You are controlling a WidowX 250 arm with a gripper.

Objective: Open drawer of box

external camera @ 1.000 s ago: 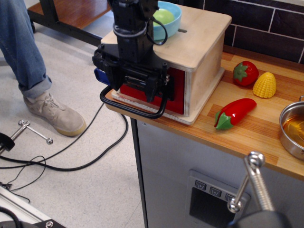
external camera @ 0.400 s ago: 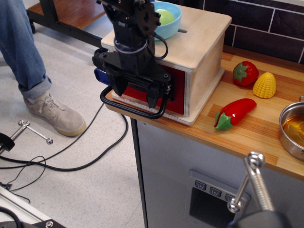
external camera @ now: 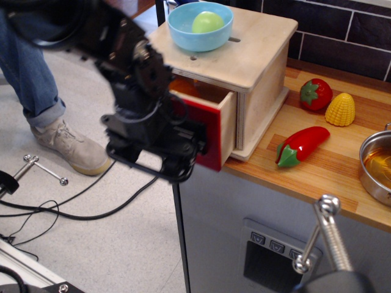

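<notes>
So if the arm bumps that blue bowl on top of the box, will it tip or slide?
The blue bowl looks wide and shallow, so it probably slides rather than tips. The green ball inside would likely roll. The box top looks smooth.

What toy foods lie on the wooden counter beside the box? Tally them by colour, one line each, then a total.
Red: 2, the tomato and the chili pepper
Yellow: 1, the corn
Total: 3

No readable text, label, brand or number shows anywhere.
</notes>
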